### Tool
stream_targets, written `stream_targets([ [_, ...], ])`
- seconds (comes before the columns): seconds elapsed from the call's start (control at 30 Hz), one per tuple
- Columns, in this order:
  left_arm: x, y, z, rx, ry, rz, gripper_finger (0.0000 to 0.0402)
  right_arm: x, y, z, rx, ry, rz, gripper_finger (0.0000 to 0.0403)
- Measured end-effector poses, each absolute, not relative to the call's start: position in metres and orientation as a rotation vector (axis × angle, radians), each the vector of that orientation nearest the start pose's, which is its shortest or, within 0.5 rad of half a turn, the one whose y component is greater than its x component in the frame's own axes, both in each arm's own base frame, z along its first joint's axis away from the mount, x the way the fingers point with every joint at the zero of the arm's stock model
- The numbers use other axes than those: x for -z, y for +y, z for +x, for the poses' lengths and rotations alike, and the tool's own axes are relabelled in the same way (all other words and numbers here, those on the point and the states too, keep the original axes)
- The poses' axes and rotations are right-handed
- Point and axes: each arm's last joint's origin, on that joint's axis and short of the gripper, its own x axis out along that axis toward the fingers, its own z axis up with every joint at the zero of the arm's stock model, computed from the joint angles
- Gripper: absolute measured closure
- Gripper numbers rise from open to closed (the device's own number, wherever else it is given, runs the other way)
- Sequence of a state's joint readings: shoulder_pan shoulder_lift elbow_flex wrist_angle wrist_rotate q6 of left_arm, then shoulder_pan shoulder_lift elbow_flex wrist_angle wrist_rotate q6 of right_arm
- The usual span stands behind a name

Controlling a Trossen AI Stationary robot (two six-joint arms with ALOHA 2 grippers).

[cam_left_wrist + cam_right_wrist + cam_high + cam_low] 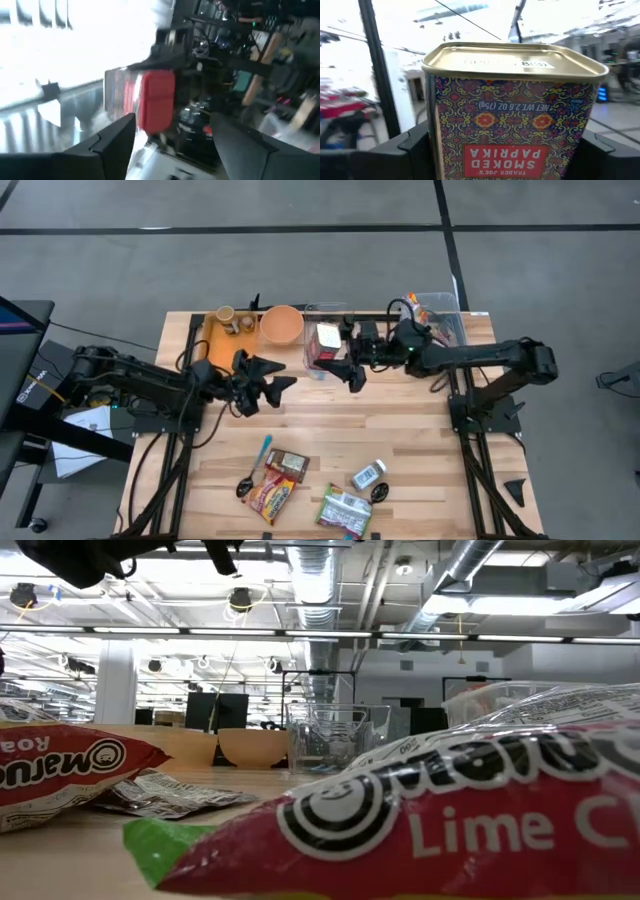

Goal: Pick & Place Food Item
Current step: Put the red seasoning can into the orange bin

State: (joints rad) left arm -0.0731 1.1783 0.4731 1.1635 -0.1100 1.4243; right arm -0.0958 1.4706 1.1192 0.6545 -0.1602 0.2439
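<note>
Paprika tin (512, 112), the smoked paprika one, sits clamped between my right gripper's (352, 370) fingers (402, 150), filling the right wrist view with its label upside down and the gold lid up top. From overhead, going left to right: my left gripper (270, 385) hangs left of centre over the wooden table (400, 430), jaws spread with nothing in them, pointing toward the right one. Orange bowl (282, 324) and a tray (222, 332) with small cups sit at upper centre-left of the frame. Right gripper is just right of centre, beside a clear container (325, 340). Down at lower centre there's a blue spoon (253, 470), two ramen packets (275, 485) (345, 510) and a small bottle (368, 475)
</note>
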Motion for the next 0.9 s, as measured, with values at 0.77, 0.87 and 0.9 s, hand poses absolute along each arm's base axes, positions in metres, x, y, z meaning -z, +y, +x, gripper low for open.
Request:
stream_targets([
  [0.77, -0.293, -0.010, 0.265, -0.634, -0.495, 1.700, 0.0079, -0.369, -0.042, 0.373, -0.453, -0.494, 0.294, 0.0101],
  [0.87, -0.293, -0.013, 0.265, -0.628, -0.509, 1.754, 0.0078, -0.368, -0.041, 0.373, -0.504, -0.463, 0.305, 0.0101],
  [0.9, -0.292, -0.013, 0.265, -0.624, -0.515, 1.780, 0.0078, -0.369, -0.040, 0.372, -0.518, -0.463, 0.307, 0.0101],
])
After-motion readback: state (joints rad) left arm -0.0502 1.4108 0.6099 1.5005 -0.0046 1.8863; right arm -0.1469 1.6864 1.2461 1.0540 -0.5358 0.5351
